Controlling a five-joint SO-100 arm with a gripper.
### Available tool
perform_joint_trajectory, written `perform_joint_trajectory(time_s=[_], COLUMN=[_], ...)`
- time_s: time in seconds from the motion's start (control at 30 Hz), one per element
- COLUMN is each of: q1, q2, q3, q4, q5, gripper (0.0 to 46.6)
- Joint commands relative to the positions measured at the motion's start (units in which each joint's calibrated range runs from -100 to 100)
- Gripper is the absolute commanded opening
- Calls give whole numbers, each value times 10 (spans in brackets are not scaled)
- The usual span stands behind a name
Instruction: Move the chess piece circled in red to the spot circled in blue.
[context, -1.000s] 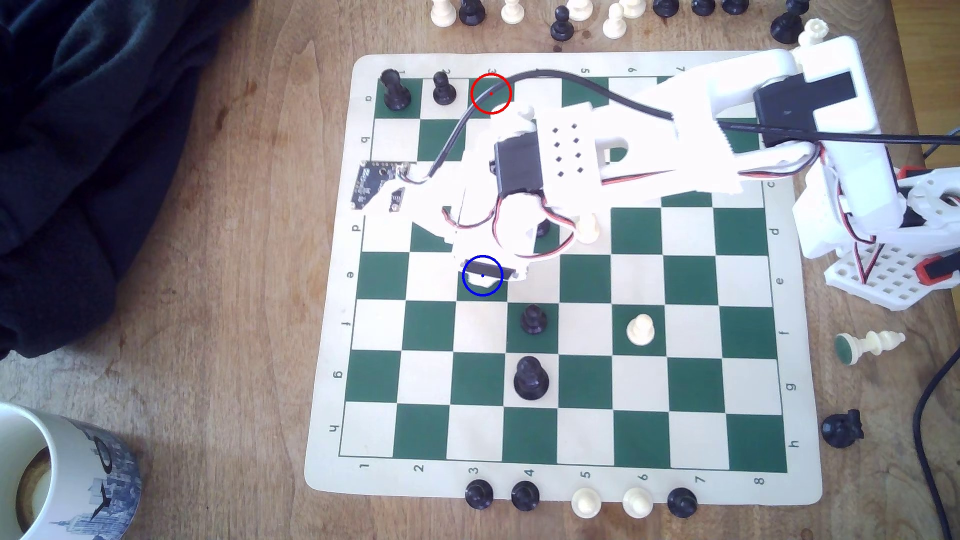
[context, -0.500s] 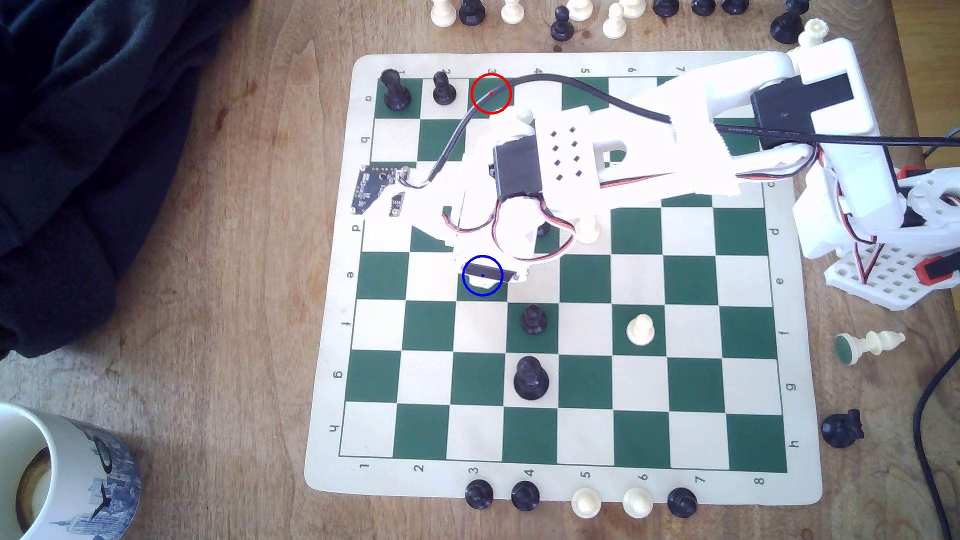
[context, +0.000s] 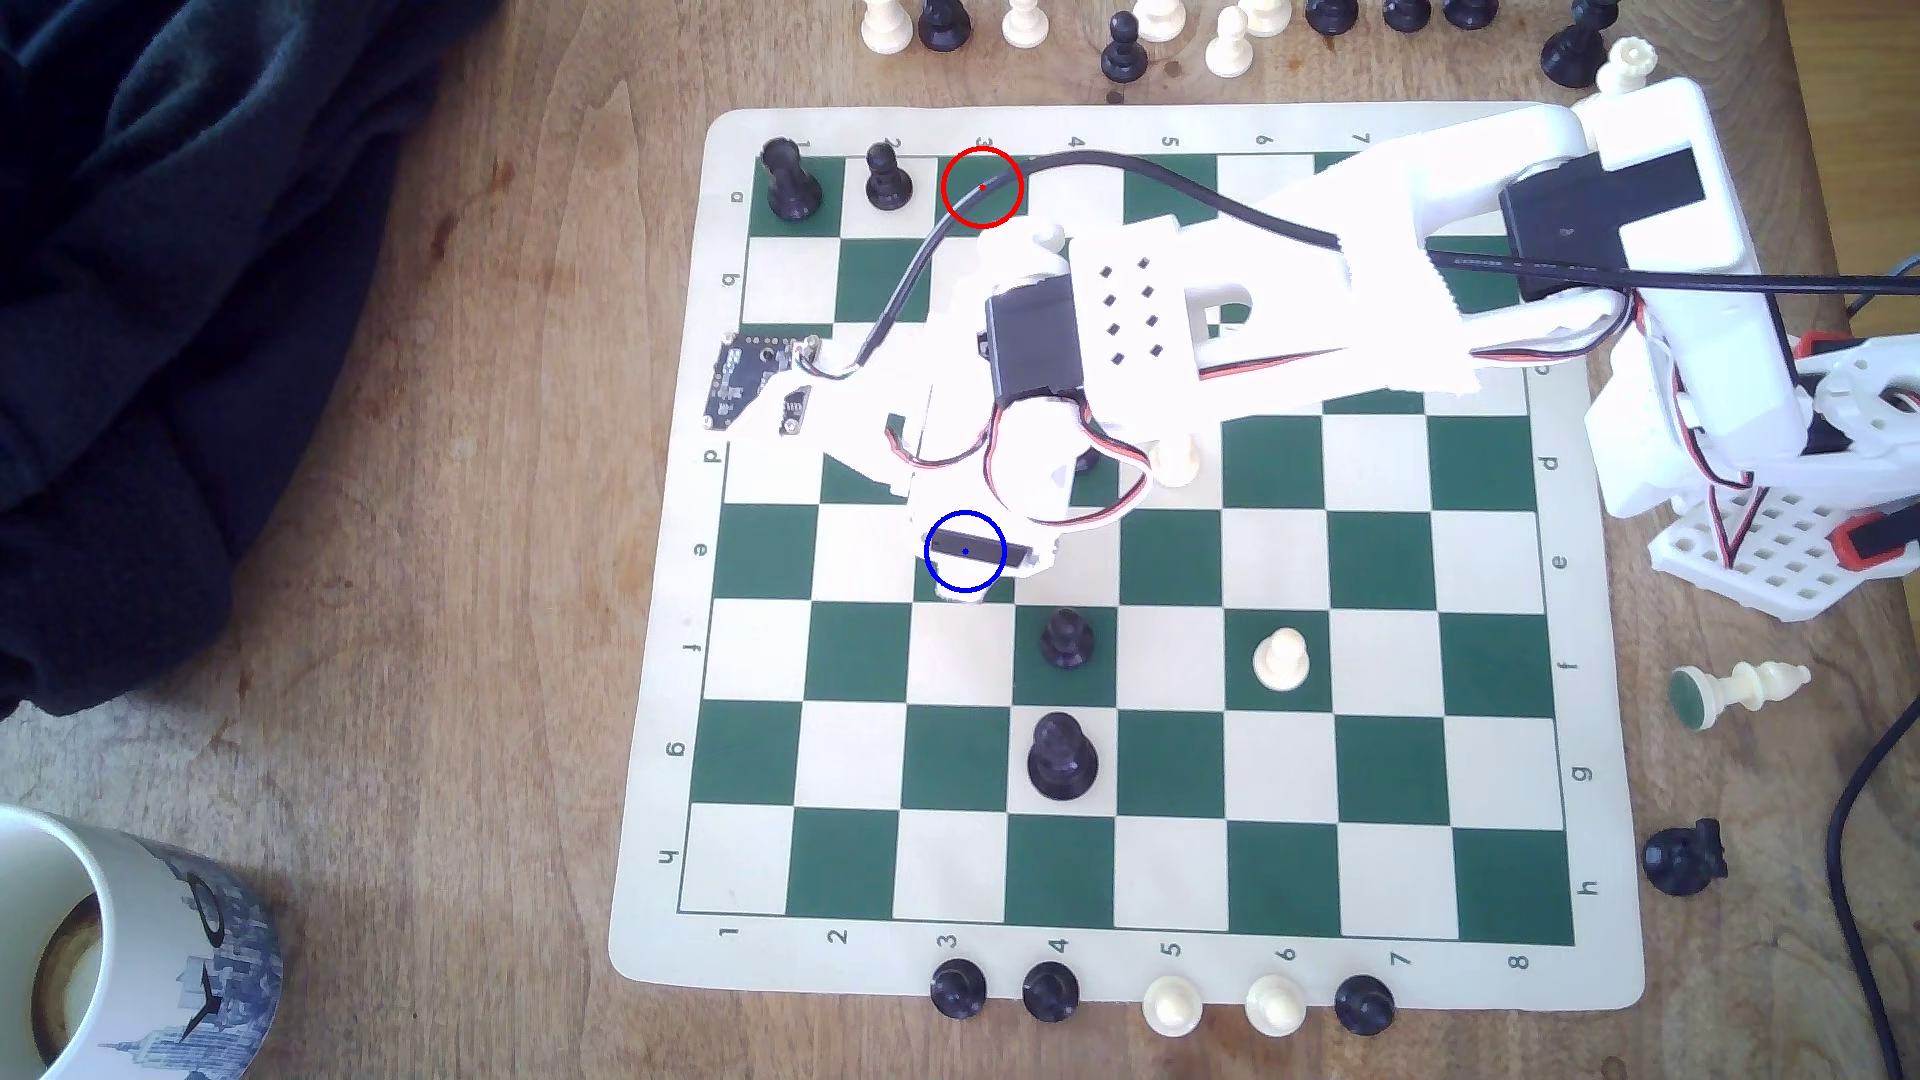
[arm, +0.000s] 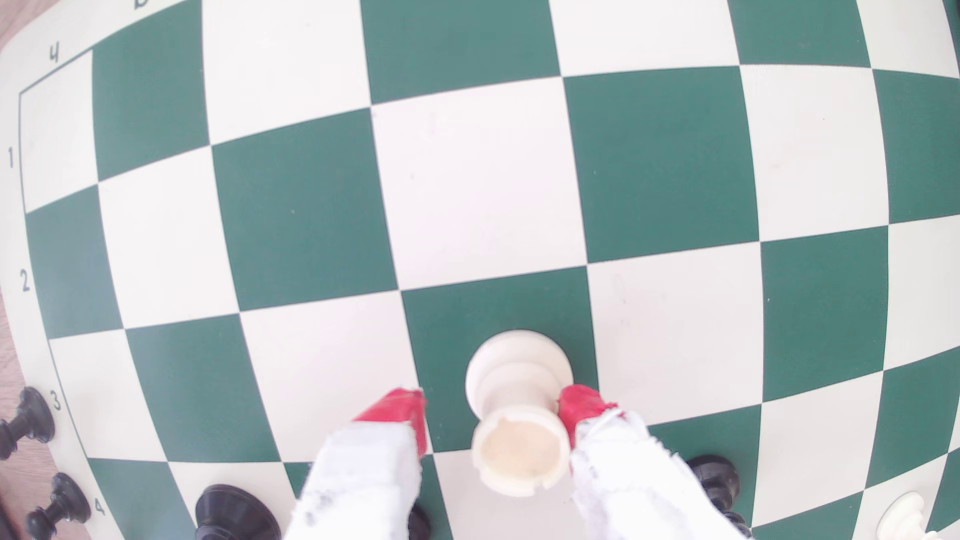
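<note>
Smooth cream plastic chess piece (arm: 514, 415), matt vinyl-looking board (context: 1143, 966), grained wood table (context: 468, 519).

The cream-and-green vinyl chessboard mat (context: 665, 727) carries the only readable marks — numerals 1 to 8 along its near border, letters a to h down both side margins, numerals repeated faintly along the far border.

Black pawn (context: 1066, 637) near gripper (arm: 493, 415) (diagonal square).

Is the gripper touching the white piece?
Cannot tell. Wrist view: one fingertip shows a green gap beside the piece; the other meets its outline, contact unclear.
</note>
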Motion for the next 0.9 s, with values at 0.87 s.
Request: perform_joint_trajectory(time_s=[0.87], q1=[-21], q2=[-599], q3=[480], q4=[-73], q5=[0], gripper=[164])
